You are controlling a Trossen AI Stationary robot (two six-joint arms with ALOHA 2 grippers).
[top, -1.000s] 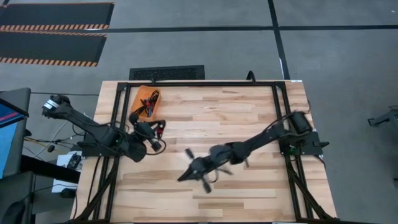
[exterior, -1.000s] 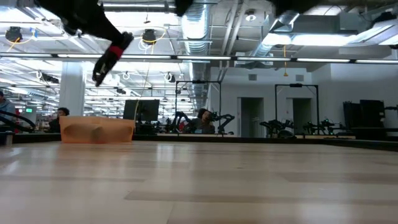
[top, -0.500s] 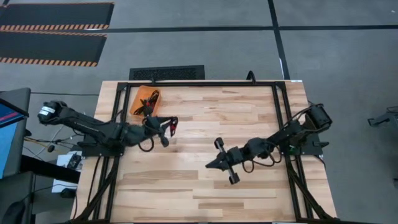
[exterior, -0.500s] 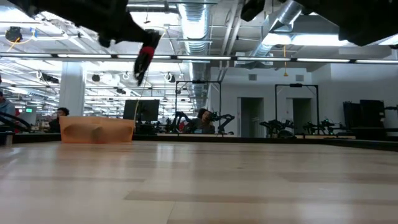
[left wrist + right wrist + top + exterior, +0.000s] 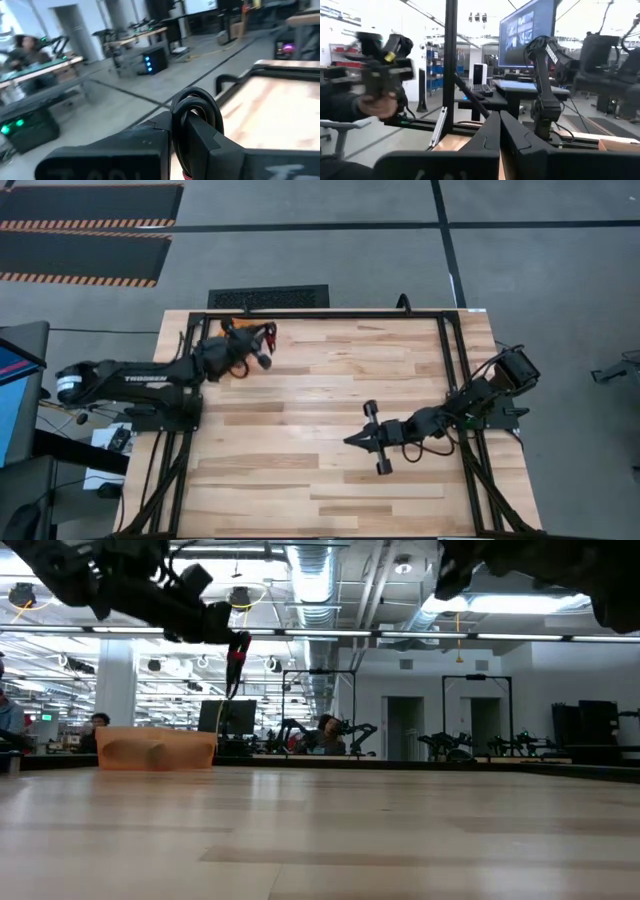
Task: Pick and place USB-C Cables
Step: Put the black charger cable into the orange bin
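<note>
My left gripper (image 5: 262, 348) hangs above the table's far left corner, right by the orange tray (image 5: 226, 326), and is shut on a black cable bundle with a red tie (image 5: 271, 334). The low view shows this gripper (image 5: 229, 631) high above the tray (image 5: 155, 750). In the left wrist view the black coil (image 5: 196, 102) stands up between the fingers. The arm hides most of the tray and whatever lies in it. My right gripper (image 5: 352, 442) is shut on nothing, over the table's middle right. My left gripper pinches the black cable bundle between its two fingers, and the coil's loop (image 5: 200, 97) sticks out past them. The red tie (image 5: 238, 644) shows at the fingertips. The fingers point nearly level. The bundle is lifted clear of table and tray.
Black frame rails (image 5: 320, 314) run along the table's far edge and both sides. Bare wooden tabletop (image 5: 320, 380) lies between the two arms. People and workbenches show in the room beyond the table.
My left gripper has carried the bundle from the table's left middle toward the far edge, ending beside the orange tray, its arm stretching out. My right arm has drawn back toward the table's right edge.
</note>
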